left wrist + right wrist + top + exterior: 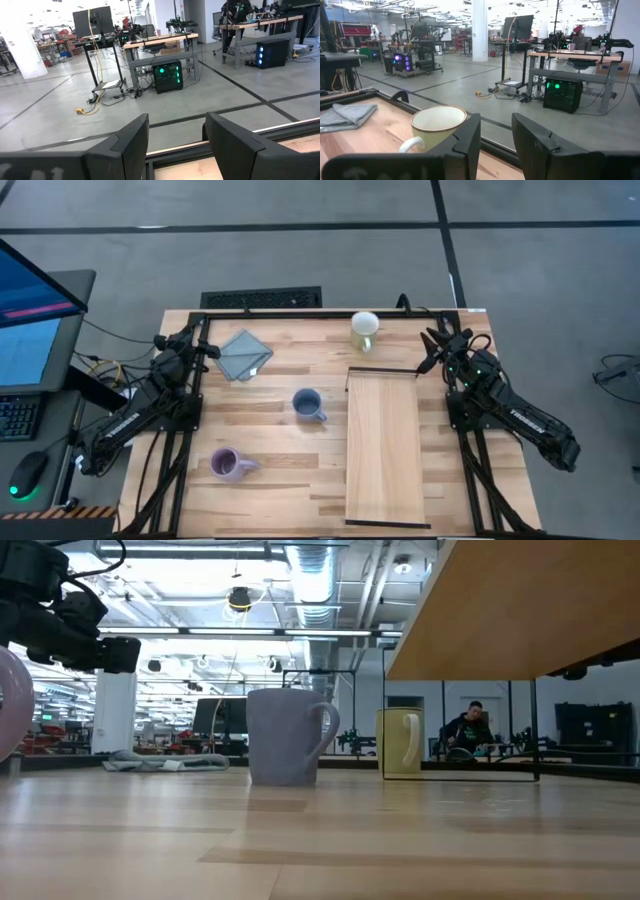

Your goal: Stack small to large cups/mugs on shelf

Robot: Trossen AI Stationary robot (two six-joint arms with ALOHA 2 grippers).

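Three mugs on the table, none on the shelf (382, 448).
White mug (364, 328) sits by the far edge, blue mug (308, 404) mid-table just beside the shelf, purple mug (229, 465) nearer front-left. One folded cloth (245, 354) lies far-left. Left gripper (208, 350) and right gripper (430, 348) both hover with fingers apart, holding nothing.

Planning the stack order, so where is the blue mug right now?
In the high view the blue mug stands mid-table, left of the shelf, between the grey cloth and the purple mug.

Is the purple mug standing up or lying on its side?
On its side: the purple mug shows its flank from above, mouth facing sideways.
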